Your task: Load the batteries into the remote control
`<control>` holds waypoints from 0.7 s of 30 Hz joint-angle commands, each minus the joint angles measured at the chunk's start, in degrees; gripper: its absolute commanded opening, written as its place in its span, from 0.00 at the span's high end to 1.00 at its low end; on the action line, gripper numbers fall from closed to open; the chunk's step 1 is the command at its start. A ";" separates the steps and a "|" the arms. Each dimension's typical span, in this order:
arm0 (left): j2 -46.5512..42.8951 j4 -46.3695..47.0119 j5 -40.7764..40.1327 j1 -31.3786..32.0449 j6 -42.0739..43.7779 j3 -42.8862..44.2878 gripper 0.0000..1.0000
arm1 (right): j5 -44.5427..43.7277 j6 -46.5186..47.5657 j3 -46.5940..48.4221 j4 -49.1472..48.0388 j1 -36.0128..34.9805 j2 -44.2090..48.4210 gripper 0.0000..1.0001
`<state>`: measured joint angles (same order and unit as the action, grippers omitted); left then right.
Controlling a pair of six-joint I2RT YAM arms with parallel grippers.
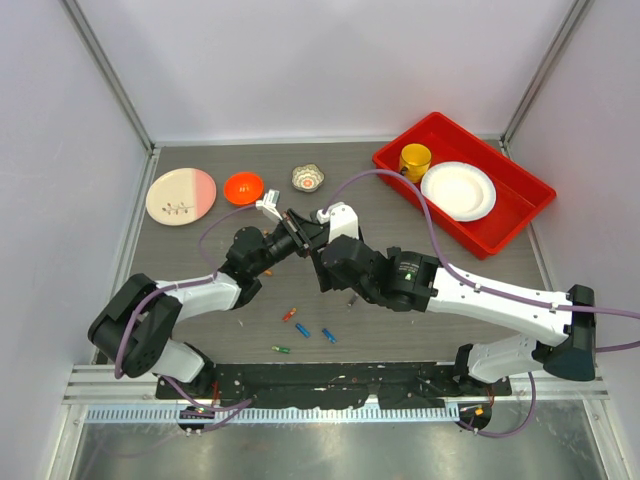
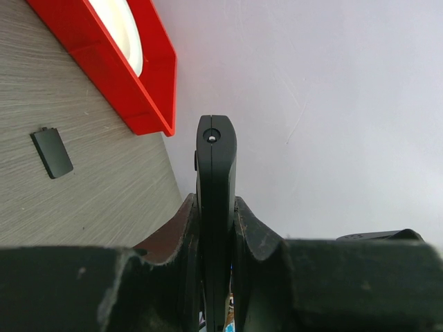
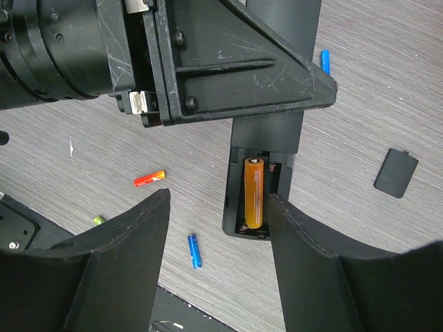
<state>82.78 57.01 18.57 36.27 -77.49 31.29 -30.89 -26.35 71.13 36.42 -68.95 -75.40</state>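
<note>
Black remote [image 3: 268, 138] clamped edgewise in the left gripper [image 2: 216, 211]; its open recess, holding an orange battery [image 3: 253, 194], lies between the parted jaws of the right gripper [image 3: 218, 200].

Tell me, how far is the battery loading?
Done: cover off on the table; one orange battery sits in the recess of the remote control. In hand: left claw grips the remote, right claw open beside it. Left: maybe the blue battery next, then the cover.
</note>
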 commanded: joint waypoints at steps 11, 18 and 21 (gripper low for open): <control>-1.40 1.35 -0.37 0.12 1.20 0.62 1.00 | -1.54 -1.69 0.94 -1.36 -0.57 -0.28 0.46; -1.84 1.43 -0.46 0.12 1.20 0.62 1.00 | -2.50 -2.13 0.76 -0.57 -0.49 -0.63 0.47; -1.92 1.35 -0.46 0.12 1.20 0.62 1.00 | -2.77 -2.22 0.67 -0.30 -0.49 -0.63 0.46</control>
<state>82.78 56.38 18.41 36.27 -77.32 31.29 -31.68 -27.57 71.13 36.51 -69.06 -75.96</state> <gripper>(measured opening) 0.213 0.537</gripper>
